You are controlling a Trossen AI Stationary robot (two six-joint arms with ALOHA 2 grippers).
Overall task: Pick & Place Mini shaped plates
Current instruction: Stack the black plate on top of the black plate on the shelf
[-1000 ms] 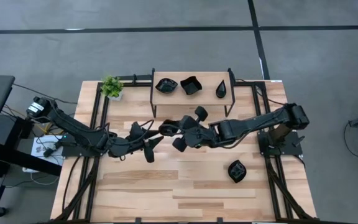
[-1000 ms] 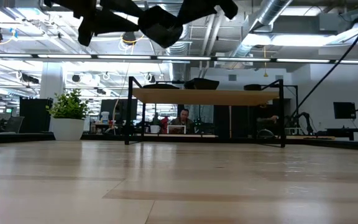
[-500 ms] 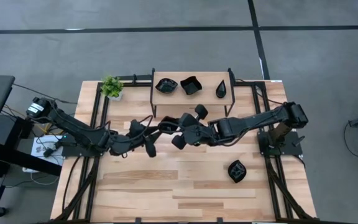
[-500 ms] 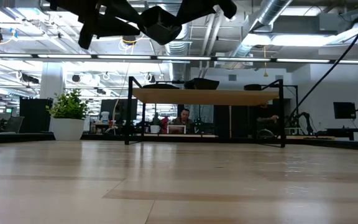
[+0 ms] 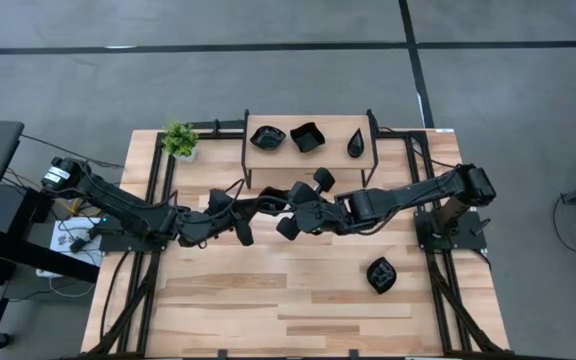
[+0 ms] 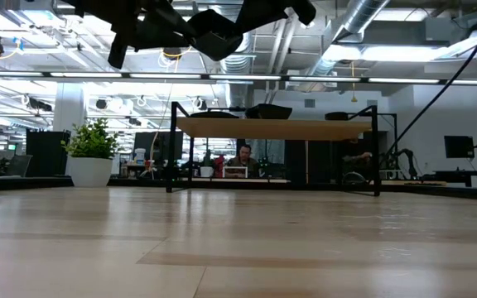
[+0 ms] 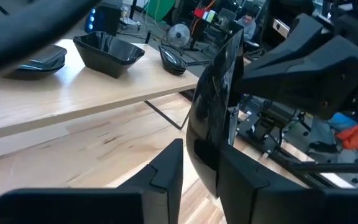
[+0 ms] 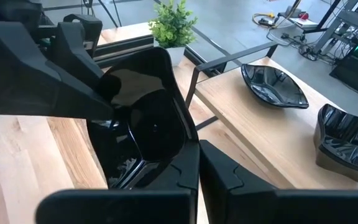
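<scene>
Right gripper (image 8: 194, 165) clamped on black plate (image 8: 145, 118) in mid-air; left gripper (image 7: 197, 165) fingers straddling plate's far edge, contact unclear.

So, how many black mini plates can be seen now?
5: three on the shelf, one on the table, one held between the fingers. Arms may hide others.

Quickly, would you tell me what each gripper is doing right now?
Left gripper: fingers either side of the black plate; grip cannot be told.
Right gripper: shut on the same plate, above the table's middle.
</scene>
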